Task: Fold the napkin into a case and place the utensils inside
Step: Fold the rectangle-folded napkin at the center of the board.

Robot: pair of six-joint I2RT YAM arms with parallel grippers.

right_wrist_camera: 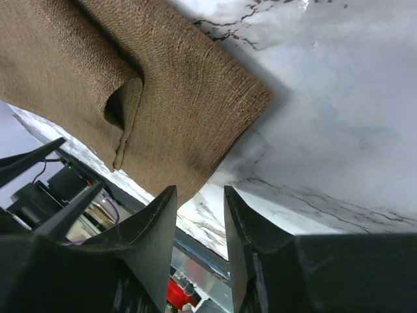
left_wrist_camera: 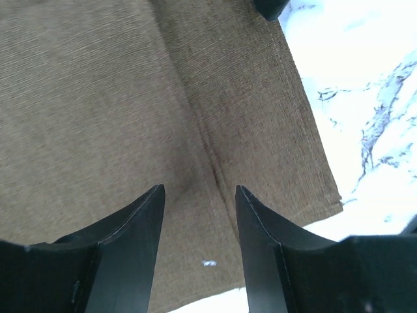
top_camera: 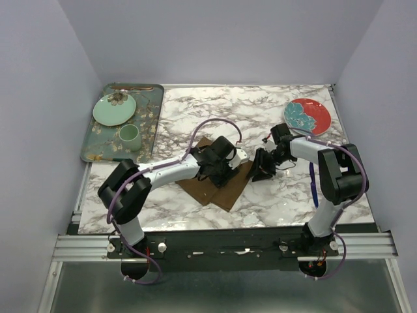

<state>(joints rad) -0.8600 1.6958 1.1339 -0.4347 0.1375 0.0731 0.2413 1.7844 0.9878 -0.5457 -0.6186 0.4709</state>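
The brown napkin (top_camera: 218, 181) lies folded in overlapping layers on the marble table, with a crease running down it (left_wrist_camera: 208, 163). My left gripper (top_camera: 225, 160) hovers low over the cloth (left_wrist_camera: 98, 117), fingers apart (left_wrist_camera: 199, 189) with nothing between them. Just off the napkin's right corner (right_wrist_camera: 163, 98), my right gripper (top_camera: 264, 166) stands open (right_wrist_camera: 200, 190) and holds nothing. The blue-handled utensil (top_camera: 314, 186) lies on the table beside the right arm. A thin copper-brown utensil (top_camera: 132, 87) rests along the tray's far edge.
A dark green floral tray (top_camera: 151, 124) at the back left carries a pale green plate (top_camera: 114, 109) and a green cup (top_camera: 129, 135). A red patterned plate (top_camera: 307, 116) sits at the back right. Purple walls close the table in.
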